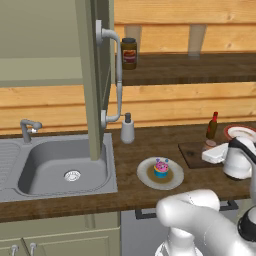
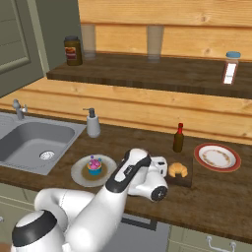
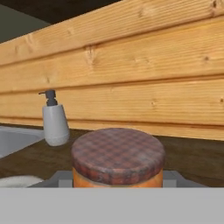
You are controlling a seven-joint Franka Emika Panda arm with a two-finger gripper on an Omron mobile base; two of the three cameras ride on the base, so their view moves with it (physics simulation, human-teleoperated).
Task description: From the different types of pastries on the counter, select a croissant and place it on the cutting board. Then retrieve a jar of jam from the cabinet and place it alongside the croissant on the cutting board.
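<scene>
The gripper (image 3: 117,183) is clamped on the jar of jam (image 3: 117,159), which sits between its jaws – the carrying step – and the next move, I judge, is lowering it onto the cutting board (image 2: 184,178) beside the croissant (image 2: 177,170), then releasing.

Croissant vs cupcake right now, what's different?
The croissant is plain golden brown and crescent-shaped; the cupcake has pink frosting and a blue wrapper. The croissant lies on the dark cutting board; the cupcake stands on a round plate. Both are small pastries on the counter.
</scene>
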